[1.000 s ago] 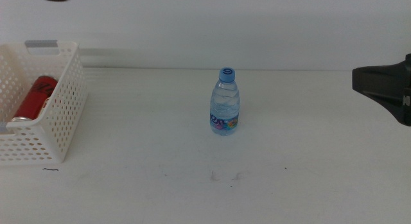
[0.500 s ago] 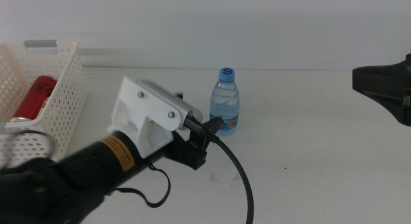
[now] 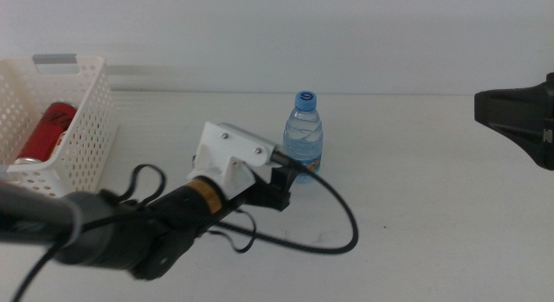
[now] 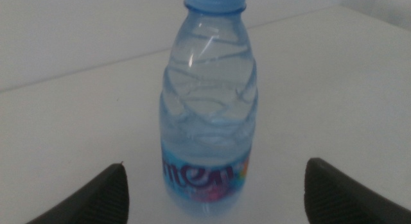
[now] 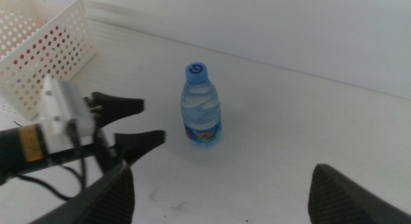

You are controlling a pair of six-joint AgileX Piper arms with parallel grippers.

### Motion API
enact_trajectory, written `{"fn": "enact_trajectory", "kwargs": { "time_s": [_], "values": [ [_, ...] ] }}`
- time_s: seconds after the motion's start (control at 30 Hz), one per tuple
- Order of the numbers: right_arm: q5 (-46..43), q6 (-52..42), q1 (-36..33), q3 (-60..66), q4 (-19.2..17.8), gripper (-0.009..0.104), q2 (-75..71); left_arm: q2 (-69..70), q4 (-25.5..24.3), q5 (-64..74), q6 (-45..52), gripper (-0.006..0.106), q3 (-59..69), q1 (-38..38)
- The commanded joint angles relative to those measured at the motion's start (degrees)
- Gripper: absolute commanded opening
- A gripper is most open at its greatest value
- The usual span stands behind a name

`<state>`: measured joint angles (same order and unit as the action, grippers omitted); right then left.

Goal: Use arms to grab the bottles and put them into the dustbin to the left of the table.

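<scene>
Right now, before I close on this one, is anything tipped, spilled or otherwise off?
Nothing stands out. The water bottle stands upright and capped on a dry table, the left hand is open just short of it, and the red can lies in the basket.

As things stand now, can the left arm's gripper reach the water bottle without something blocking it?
Probably yes. The left gripper is open and points at the water bottle, which stands upright and alone on the table. Nothing lies between its jaws and the bottle. The right gripper waits far off at the table's right side.
</scene>
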<state>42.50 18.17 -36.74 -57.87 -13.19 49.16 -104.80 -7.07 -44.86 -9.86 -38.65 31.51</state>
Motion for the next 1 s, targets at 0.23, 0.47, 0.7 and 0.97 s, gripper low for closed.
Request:
{"fn": "enact_trajectory", "kwargs": {
  "time_s": [0.23,0.47,0.7,0.97],
  "values": [
    [-0.26,0.02,-0.17,-0.4,-0.47,0.079,-0.29,-12.9,1.09,-0.84,-0.73,0.094,-12.07,-0.12],
    [-0.26,0.02,-0.17,-0.4,-0.47,0.079,-0.29,-20.23,0.99,-0.84,-0.73,0.094,-21.06,-0.12],
    [-0.26,0.02,-0.17,-0.4,-0.47,0.079,-0.29,-25.54,1.1,-0.84,-0.73,0.094,-28.04,-0.12],
    [-0.26,0.02,-0.17,-0.4,-0.47,0.079,-0.29,-26.41,2.2,-0.89,-1.08,0.09,-31.87,-0.12]
  ]
}}
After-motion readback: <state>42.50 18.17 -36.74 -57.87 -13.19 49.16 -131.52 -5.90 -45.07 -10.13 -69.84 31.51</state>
